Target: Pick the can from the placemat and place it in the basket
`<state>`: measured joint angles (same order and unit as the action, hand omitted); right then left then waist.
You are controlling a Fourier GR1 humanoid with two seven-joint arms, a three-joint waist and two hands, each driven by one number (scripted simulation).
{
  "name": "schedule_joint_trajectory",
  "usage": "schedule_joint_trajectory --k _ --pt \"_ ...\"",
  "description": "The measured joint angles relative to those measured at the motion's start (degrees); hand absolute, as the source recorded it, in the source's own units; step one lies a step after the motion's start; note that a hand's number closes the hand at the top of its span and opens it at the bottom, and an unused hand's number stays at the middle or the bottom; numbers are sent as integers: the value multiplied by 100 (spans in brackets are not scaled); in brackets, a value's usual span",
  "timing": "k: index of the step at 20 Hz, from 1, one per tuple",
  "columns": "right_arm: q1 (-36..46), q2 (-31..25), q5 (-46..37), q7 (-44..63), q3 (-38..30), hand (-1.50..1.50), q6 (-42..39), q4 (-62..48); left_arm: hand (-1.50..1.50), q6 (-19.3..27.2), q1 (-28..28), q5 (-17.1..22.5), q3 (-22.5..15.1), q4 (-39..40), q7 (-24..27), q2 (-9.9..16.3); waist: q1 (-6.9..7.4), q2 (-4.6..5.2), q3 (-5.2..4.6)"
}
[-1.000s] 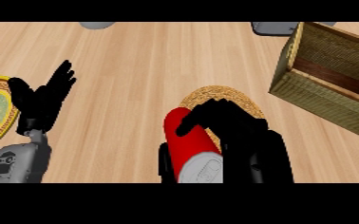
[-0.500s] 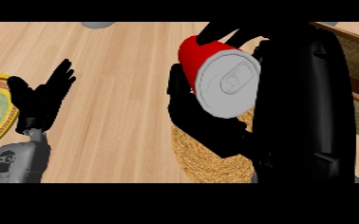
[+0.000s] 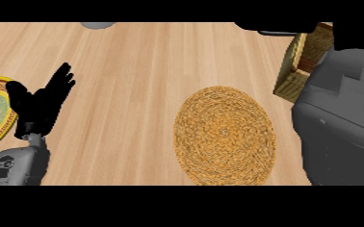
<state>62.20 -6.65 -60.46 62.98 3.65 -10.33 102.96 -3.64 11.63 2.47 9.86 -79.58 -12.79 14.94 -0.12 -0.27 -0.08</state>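
Left hand (image 3: 44,103) spread at left edge, bare placemat (image 3: 225,135) centre, grey right forearm (image 3: 334,120) covering basket (image 3: 302,65), right hand partly seen

At your nine o'clock, matte black left hand (image 3: 41,107) on a smooth grey forearm (image 3: 22,166) with a small dark marking, at your three o'clock, blocky grey right forearm (image 3: 332,120), faceted panels.

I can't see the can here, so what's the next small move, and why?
Probably ease the right robot hand down over the basket: the placemat lies bare, the right forearm reaches across the basket, and the can, unseen, is likely carried there.
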Motion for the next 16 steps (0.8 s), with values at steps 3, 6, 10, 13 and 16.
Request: schedule_joint_trajectory --k 3,6,10,13,16 --pt "24 -230 -20 -173 -341 150 -97 -218 0 30 34 -17 -21 4 -12 -43 -2 8 4" --pt "-140 -510 129 -369 -725 150 -212 -260 0 26 37 -29 -34 16 20 -63 -12 12 6" --pt "-601 -830 348 -710 -1105 150 -279 -268 0 -32 29 16 33 -14 1 1 -6 17 9" --pt "-1003 -1076 556 -987 -1398 150 -295 -168 0 -89 -51 61 48 -141 -27 14 -2 18 8" --pt "-1348 -1151 734 -1324 -1635 150 -50 -288 0 23 86 -26 6 -9 -21 -77 -2 26 10"
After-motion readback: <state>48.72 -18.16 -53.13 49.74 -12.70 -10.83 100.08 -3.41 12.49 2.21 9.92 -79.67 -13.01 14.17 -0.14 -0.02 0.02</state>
